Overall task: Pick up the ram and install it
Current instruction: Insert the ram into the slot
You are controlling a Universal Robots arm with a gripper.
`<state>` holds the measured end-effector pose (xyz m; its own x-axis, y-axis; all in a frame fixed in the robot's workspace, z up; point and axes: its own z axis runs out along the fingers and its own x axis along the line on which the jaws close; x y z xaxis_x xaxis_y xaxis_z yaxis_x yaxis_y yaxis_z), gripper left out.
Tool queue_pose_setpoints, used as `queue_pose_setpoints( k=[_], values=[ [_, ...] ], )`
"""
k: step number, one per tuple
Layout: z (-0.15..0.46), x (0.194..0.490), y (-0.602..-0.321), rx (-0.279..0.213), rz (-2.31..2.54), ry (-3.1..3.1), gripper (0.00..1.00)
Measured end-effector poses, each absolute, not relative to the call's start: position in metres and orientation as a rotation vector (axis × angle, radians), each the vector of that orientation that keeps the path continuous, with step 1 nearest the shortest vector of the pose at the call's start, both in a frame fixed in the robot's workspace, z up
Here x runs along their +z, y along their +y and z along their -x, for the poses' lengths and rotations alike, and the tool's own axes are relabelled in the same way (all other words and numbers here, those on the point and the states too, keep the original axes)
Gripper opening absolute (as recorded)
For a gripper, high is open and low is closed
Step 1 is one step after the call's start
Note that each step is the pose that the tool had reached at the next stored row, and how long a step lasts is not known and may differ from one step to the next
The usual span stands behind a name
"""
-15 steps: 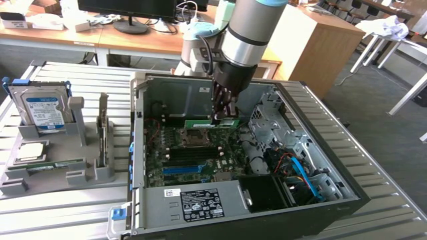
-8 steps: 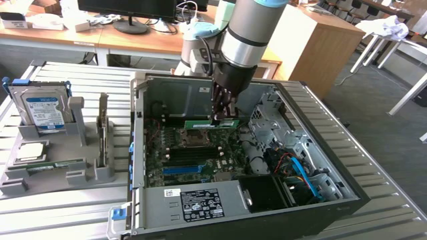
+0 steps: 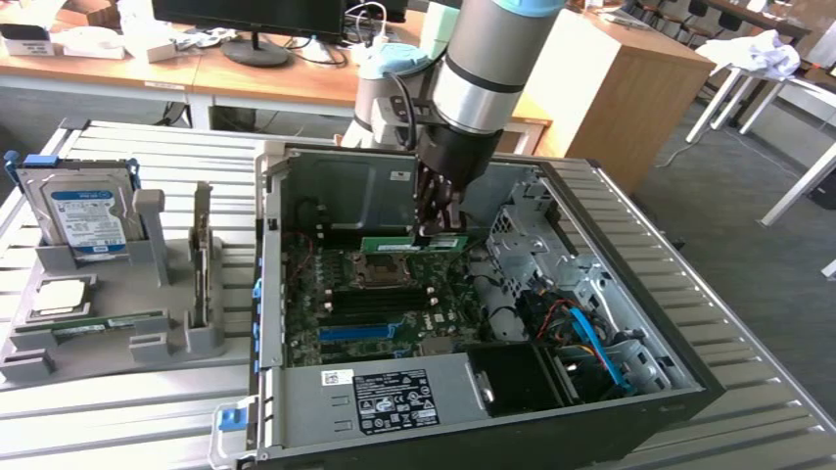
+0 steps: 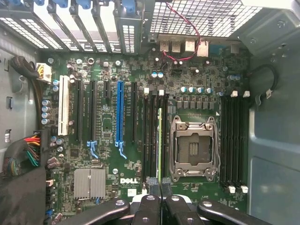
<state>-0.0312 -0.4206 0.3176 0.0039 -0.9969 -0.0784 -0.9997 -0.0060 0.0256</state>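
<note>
Hanging from the robot's hand (image 3: 429,233), the ram (image 3: 392,244) is a thin green stick held level with its long edge down. It sits just over the motherboard (image 3: 303,294) inside an open computer case (image 3: 327,191). The hand is clenched on the ram's middle, with its two dark fingertips (image 4: 152,183) pressed against the stick's flat faces.

From the wrist view the ram (image 4: 160,136) shows edge-on as a narrow green line between the fingertips of the hand (image 4: 159,183). It runs along a bank of black memory slots (image 4: 151,136) just beside the processor socket (image 4: 193,147) — whether it touches a slot cannot be told. A second bank of black slots (image 4: 233,140) lies on the socket's other side. Past the ram, farther from the socket, stand long expansion slots, among them a blue slot (image 4: 119,112) and a white slot (image 4: 63,110).

In the exterior view the processor socket (image 3: 379,269) lies just on the camera's side of the ram. A grey power supply (image 3: 392,397) with a black label sits well apart from the socket, at the near edge of the case.

Well to the exterior view's left of the socket, outside the case, a grey holder (image 3: 157,343) rests on the slatted metal tabletop (image 3: 117,147). It carries a silver hard drive (image 3: 85,211) with a blue-white label and a dark card (image 3: 203,255) — both standing on edge.
</note>
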Motion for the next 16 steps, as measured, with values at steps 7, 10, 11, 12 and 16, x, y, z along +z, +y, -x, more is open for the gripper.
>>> queue_pose_setpoints(
  k=[7,10,11,12,16],
  values=[
    [0.0312,0.3162,-0.4206,0.114,2.199,2.188,0.12],
    [0.0312,0.3156,-0.4206,0.114,2.199,2.188,0.12],
    [0.0312,0.3154,-0.4206,0.114,2.199,2.188,0.12],
    [0.0313,0.3152,-0.4206,0.114,2.199,2.188,0.12],
    [0.0312,0.3143,-0.4206,0.114,2.199,2.188,0.12]
  ],
)
